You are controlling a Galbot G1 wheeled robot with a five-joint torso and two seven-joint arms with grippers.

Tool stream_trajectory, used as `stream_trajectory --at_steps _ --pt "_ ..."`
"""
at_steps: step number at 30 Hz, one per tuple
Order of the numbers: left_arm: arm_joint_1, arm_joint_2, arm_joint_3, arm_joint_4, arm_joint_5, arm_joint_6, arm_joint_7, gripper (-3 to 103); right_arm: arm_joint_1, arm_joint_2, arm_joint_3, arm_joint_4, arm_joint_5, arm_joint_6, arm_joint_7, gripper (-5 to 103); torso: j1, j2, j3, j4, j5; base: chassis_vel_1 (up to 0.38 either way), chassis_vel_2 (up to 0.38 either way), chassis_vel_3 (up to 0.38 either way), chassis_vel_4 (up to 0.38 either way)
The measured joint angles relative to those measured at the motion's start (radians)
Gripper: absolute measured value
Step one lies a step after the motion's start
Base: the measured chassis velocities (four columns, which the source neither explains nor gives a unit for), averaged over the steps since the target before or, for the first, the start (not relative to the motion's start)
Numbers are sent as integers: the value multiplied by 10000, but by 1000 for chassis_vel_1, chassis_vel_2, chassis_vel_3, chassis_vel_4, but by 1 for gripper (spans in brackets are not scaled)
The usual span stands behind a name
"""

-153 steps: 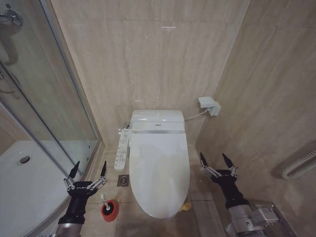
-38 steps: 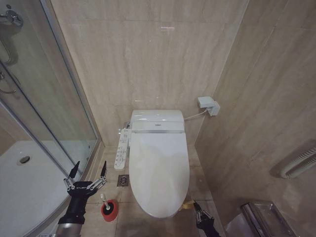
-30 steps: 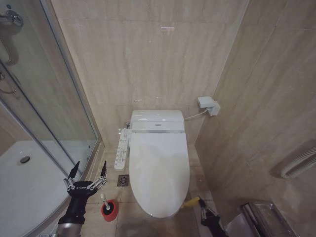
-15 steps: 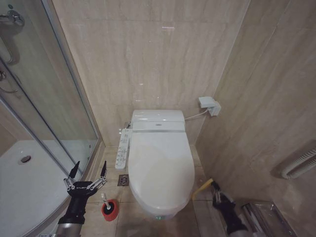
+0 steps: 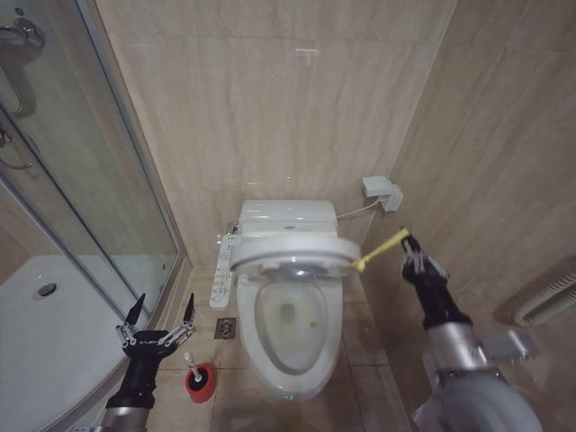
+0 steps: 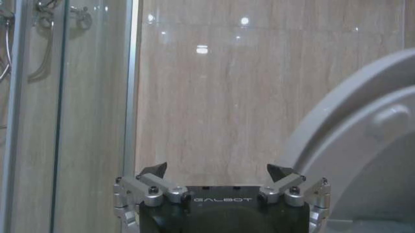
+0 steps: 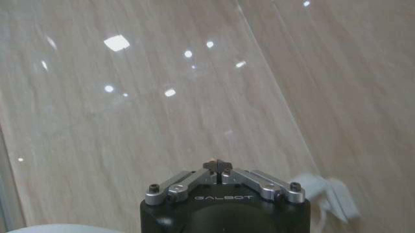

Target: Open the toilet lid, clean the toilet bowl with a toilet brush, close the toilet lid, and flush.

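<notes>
Lid-opening is well along: half a second ago the toilet lid (image 5: 290, 253) lay flat; now the right end effector (image 5: 409, 241), clenched on the yellow strap (image 5: 380, 249), has raised it, exposing the toilet bowl (image 5: 335, 319). The left end effector (image 5: 161, 314) hovers, released, above the toilet brush (image 5: 192, 367).

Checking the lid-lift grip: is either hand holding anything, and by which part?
The right hand is shut on the yellow strap tied to the toilet lid, gripping its free end. The left hand is open, holding nothing.

Glossy white plastic toilet lid (image 5: 288, 253); smooth ceramic toilet bowl (image 5: 290, 326); polished stone-look wall tiles (image 5: 270, 108).
</notes>
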Motion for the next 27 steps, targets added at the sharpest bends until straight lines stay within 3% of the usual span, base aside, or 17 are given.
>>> stream_trajectory --at_steps 14,27 --pt "0 0 0 1 0 0 -1 100 3372 -536 -515 -2450 704 -292 336 0 0 0 0 2 0 0 0 0 0" --pt "0 0 0 0 0 0 0 100 6050 -397 -1274 -4333 279 -352 363 0 -1 0 0 -2 0 0 0 0 0"
